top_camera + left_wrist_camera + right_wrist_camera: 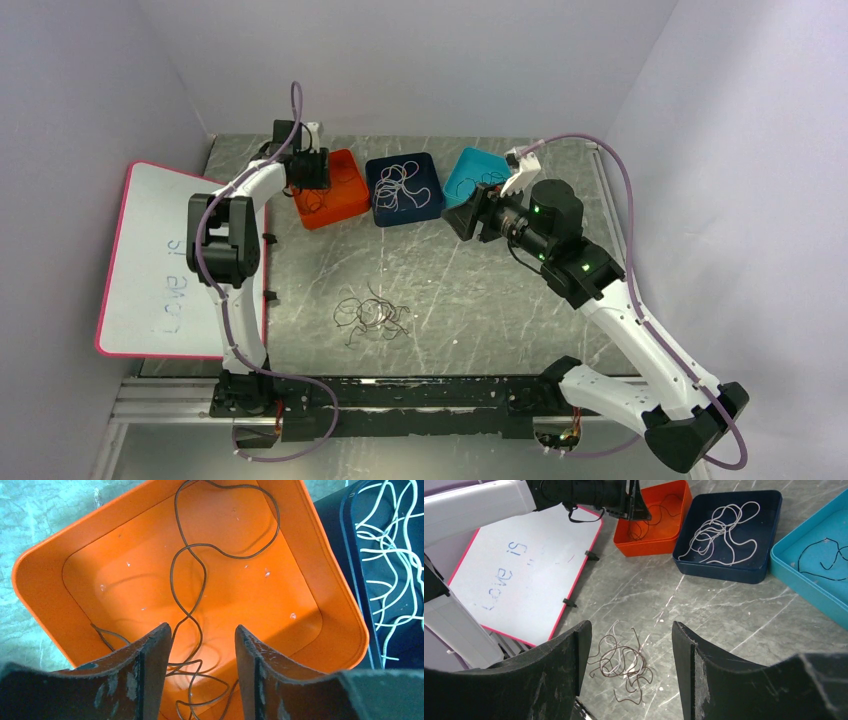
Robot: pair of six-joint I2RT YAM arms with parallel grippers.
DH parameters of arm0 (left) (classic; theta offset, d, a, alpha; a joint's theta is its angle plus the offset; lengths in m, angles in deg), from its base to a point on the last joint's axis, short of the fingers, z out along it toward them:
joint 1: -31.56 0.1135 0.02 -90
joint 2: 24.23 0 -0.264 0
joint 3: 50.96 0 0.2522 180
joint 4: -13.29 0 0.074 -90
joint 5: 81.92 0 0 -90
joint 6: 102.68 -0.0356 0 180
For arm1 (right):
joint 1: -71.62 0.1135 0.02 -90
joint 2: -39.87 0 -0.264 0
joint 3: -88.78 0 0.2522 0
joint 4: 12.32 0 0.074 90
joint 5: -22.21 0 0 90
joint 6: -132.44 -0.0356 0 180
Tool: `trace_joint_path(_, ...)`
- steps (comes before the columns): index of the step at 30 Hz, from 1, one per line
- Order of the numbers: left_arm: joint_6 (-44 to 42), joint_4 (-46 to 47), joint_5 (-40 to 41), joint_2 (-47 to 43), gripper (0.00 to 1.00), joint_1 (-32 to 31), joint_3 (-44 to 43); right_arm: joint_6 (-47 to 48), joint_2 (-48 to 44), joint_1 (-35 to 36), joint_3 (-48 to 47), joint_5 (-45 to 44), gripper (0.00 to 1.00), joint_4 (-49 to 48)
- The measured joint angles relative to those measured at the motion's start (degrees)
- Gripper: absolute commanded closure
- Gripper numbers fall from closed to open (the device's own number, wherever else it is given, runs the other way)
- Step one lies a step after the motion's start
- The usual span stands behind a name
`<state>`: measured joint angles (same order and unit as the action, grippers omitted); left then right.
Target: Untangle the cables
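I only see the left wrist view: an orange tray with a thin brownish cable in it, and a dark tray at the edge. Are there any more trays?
Observer: Yes, a teal tray sits beside the dark blue tray, with a black cable in it.
Operator: Any cables outside the trays?
Observer: A tangled pile lies out on the table.
Operator: What about the other arm?
Observer: The right gripper is open and holds nothing.
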<state>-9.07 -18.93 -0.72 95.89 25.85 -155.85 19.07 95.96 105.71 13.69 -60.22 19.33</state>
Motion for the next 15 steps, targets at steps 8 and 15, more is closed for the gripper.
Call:
trace_joint_path(8, 0.04, -0.28, 0.2, -4.35, 0.31, 0.0, 0.0, -0.04, 0.52, 0.0, 0.0, 0.57, 0.37, -0.04)
trace_joint_path(15, 0.26, 0.5, 0.22, -11.21, 0.33, 0.0, 0.7, -0.22, 1.2, 0.0, 0.04, 0.57, 0.37, 0.07)
